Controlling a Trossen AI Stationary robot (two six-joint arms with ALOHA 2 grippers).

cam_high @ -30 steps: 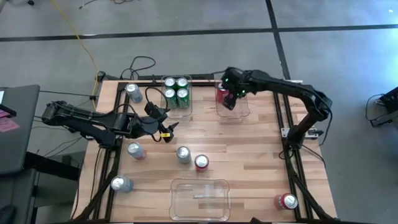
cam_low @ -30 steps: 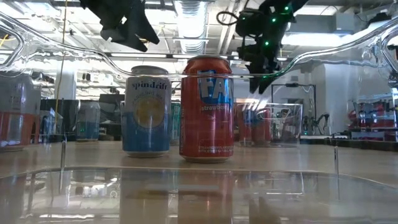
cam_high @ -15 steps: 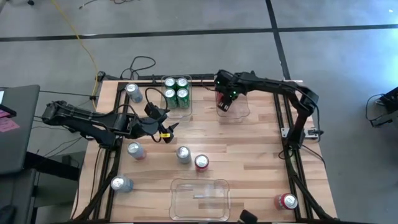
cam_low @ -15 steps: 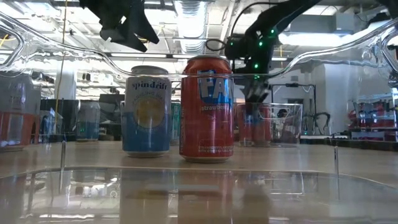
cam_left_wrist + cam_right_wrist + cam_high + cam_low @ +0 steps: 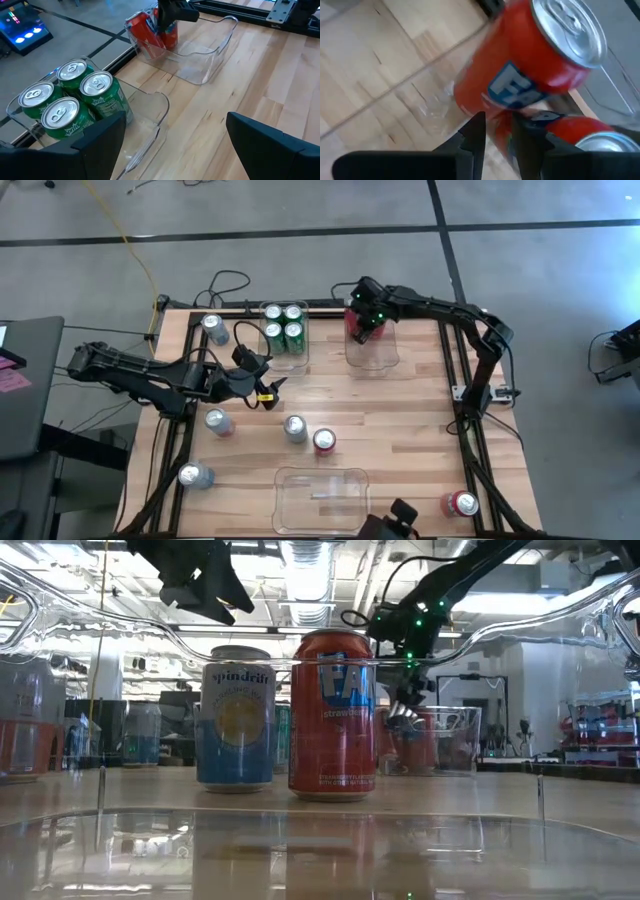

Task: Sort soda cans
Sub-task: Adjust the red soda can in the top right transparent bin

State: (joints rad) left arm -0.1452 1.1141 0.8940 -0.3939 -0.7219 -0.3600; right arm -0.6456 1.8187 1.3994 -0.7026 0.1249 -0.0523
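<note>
The right pincer point(image 5: 362, 323) reaches into the clear bin point(image 5: 385, 358) at the far edge of the surface, its fingers nearly together, pushing against two red cans point(image 5: 150, 35) that lean there; I cannot tell whether it grips anything. My guess is it is straightening them; next it must withdraw without toppling them. The neighbouring far bin point(image 5: 150, 107) holds four green cans point(image 5: 75, 102). The left pincer point(image 5: 268, 392) waits wide open, empty, just in front of the green cans.
</note>
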